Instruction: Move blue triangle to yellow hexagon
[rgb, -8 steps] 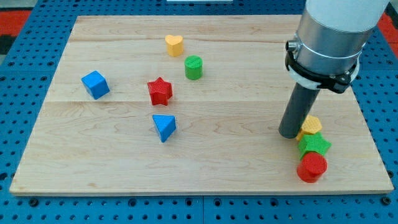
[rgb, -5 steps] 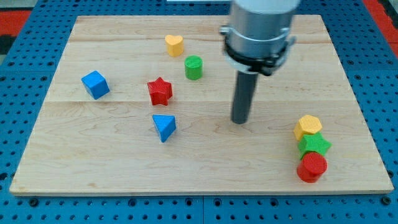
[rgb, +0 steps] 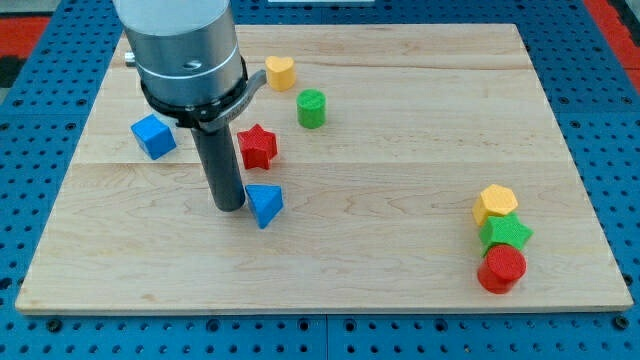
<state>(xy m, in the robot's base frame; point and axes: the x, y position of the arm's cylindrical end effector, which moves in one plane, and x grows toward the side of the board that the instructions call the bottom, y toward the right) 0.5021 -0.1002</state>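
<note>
The blue triangle (rgb: 265, 204) lies on the wooden board (rgb: 400, 170) left of centre. My tip (rgb: 229, 205) stands right at its left side, touching or almost touching it. The yellow hexagon (rgb: 496, 203) sits far off at the view's right, at the top of a short column of blocks.
A green star (rgb: 505, 234) and a red cylinder (rgb: 501, 268) sit just below the yellow hexagon. A red star (rgb: 258, 146) is just above the blue triangle. A blue cube (rgb: 153, 136) lies at the left. A yellow heart (rgb: 280, 72) and a green cylinder (rgb: 311, 108) are near the top.
My tip has swept from beside the yellow hexagon at the right, across the board's middle, to the left side of the blue triangle. No block has moved.
</note>
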